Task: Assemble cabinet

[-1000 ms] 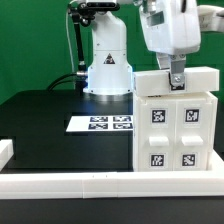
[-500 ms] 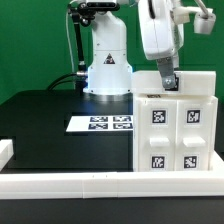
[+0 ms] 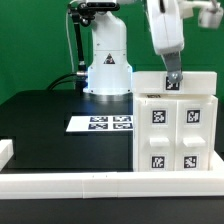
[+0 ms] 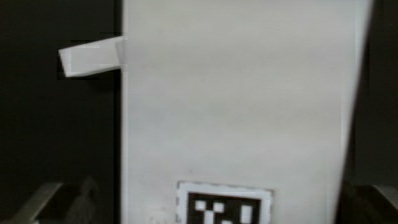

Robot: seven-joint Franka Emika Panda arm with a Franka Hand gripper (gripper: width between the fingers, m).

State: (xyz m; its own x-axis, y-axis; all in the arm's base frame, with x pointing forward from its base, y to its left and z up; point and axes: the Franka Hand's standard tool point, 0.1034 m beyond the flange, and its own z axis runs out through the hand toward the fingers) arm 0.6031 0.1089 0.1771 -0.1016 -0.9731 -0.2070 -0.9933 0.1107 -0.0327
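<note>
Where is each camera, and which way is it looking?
Exterior view: it sits off the arm, low at the table's edge, and faces the cabinet, the marker board and the robot's white base; the gripper hangs at the cabinet's top.
Wrist view: it rides on the wrist and looks along the dark fingertips at a tagged white panel of the cabinet.
Both views share the cabinet and the gripper.

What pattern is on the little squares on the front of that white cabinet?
Black-and-white square tags, four in a grid on the cabinet front; they show best in the exterior view.
</note>
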